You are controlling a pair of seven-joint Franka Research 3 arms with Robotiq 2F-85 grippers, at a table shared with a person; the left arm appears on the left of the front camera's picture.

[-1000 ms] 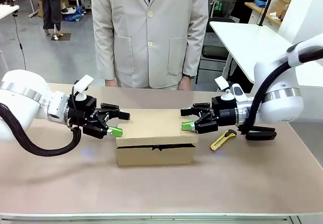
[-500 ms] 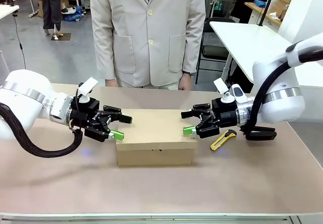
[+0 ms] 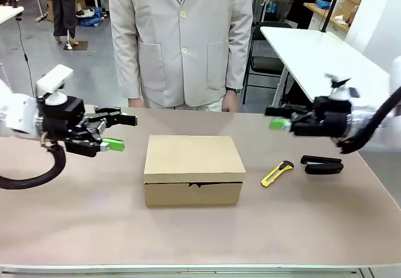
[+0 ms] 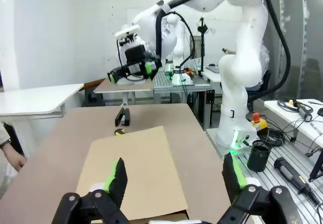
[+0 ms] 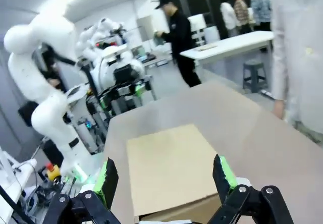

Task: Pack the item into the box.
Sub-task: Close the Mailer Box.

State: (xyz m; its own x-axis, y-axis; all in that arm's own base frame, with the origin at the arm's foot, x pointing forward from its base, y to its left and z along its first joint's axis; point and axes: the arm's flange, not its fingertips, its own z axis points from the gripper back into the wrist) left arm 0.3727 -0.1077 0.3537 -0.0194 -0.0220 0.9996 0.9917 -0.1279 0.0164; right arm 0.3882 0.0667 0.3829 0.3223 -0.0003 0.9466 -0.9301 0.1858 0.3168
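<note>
No text, label, brand, number or sign can be read in any view. The closed cardboard box (image 3: 193,168) at the middle of the table (image 3: 94,221) shows plain brown faces without print, and the yellow utility knife (image 3: 277,173) at its 3 o'clock bears no legible marking.

A grey floor (image 3: 75,71) is seen behind the brown table (image 3: 188,234); a white table (image 3: 313,52) stands at its far right.

The closed lid of the box (image 3: 194,168) hides its inside, and the right gripper (image 3: 280,124) is motion-blurred.
</note>
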